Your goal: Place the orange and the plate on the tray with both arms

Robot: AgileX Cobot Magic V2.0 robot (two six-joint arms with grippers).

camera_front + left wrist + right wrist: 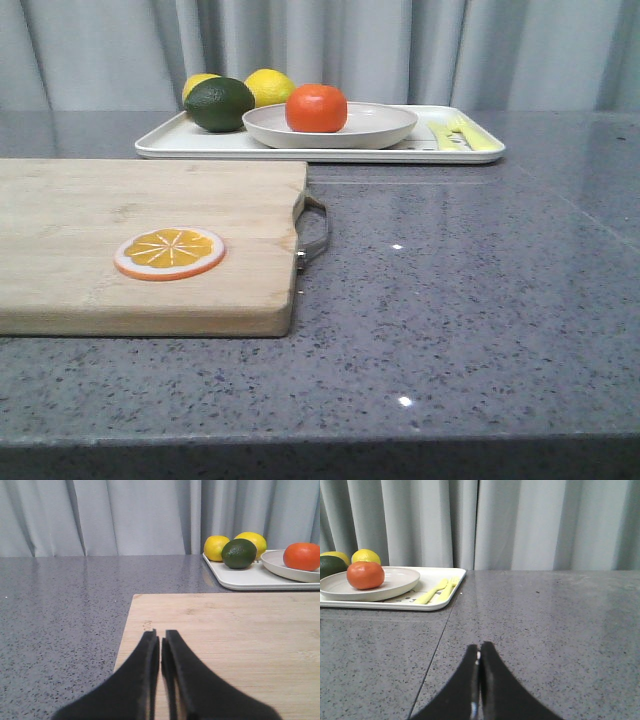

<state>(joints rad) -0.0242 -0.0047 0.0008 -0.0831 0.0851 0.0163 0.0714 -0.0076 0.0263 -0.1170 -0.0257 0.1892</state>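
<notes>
The orange (316,108) sits in the off-white plate (385,125), and the plate rests on the white tray (170,143) at the back of the table. The orange also shows in the left wrist view (302,556) and the right wrist view (365,575), as do the plate (278,565) (400,580) and the tray (240,580) (437,597). My left gripper (160,636) is shut and empty over the wooden cutting board (225,640), well short of the tray. My right gripper (479,647) is shut and empty over the grey table. Neither gripper shows in the front view.
A dark green avocado (219,104) and two yellow lemons (269,86) lie on the tray's left end. Yellow-green utensils (455,133) lie on its right end. The wooden cutting board (140,245) with a metal handle (315,230) holds a flat orange slice (169,252). Grey curtains hang behind.
</notes>
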